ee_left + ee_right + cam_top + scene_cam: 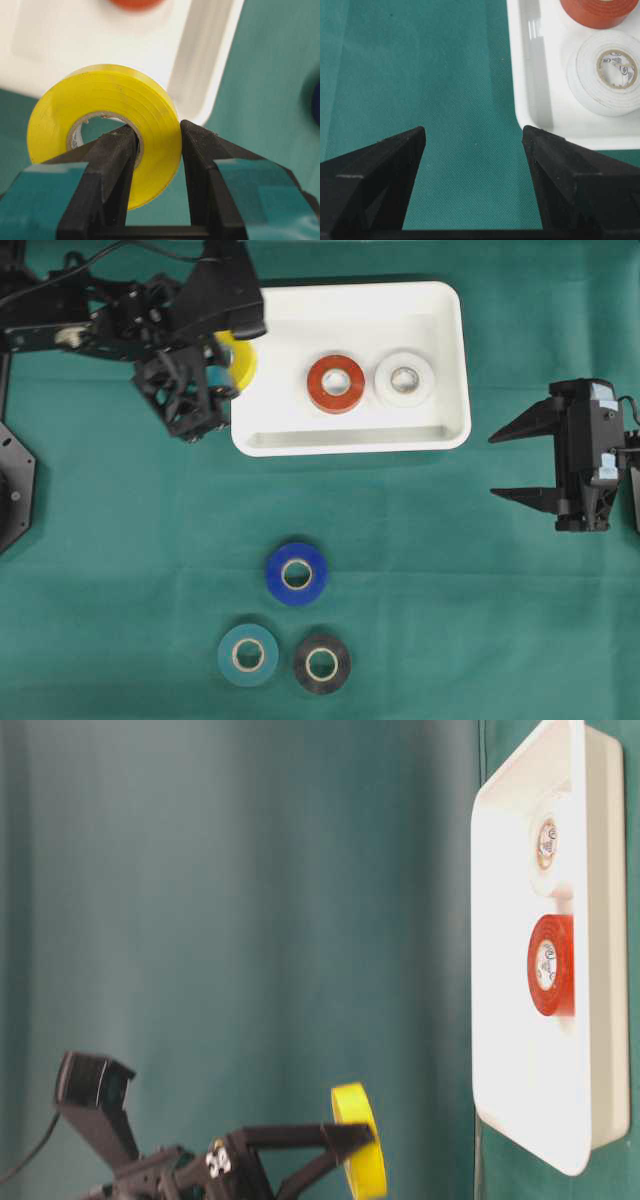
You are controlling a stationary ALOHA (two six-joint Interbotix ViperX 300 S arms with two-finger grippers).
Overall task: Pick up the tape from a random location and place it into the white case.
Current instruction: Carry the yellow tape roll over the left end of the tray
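Six tape rolls show in all: a yellow roll held by the left claw, a red roll and a white roll lying flat in the one white case, and a blue roll, a teal roll and a black roll flat on the green cloth. The left claw is clamped tight on the yellow roll, one finger through the core and the other on the outer face, so the roll is held roughly flat. It hangs at the case's near short rim, raised above the cloth; past it the case floor lies bare up to the red roll. The three loose rolls sit well to the side of that claw, with open cloth between. The left arm reaches in with the claw tipped down toward the case. The right claw stands wide apart and holds nothing, tipped down, pointing at the case's other short end with a strip of cloth between, the white roll just inside the rim ahead of it.
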